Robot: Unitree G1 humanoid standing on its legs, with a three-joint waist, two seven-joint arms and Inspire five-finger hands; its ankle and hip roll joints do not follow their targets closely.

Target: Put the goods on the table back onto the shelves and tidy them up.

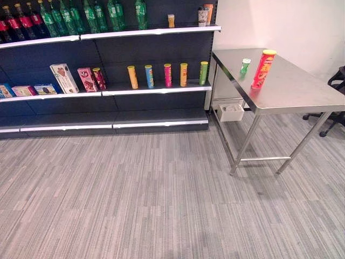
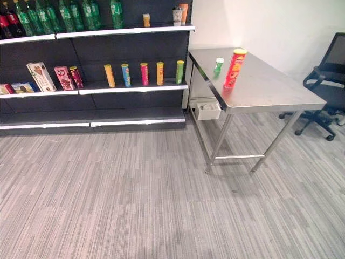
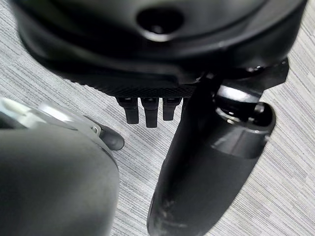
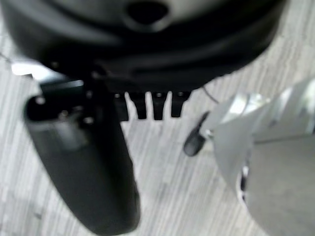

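Standing on tabletop (image 1: 302,91): red can (image 1: 263,69), small green bottle (image 1: 245,66). Wrist views add left hand (image 3: 206,162), right hand (image 4: 83,172), both relaxed, empty, above floor.

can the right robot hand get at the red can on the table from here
Probably not yet. The right robot hand hangs open over bare floor, while the red can stands upright on the steel table, well ahead to the right. Nothing blocks the table's near edge, so stepping closer should do.
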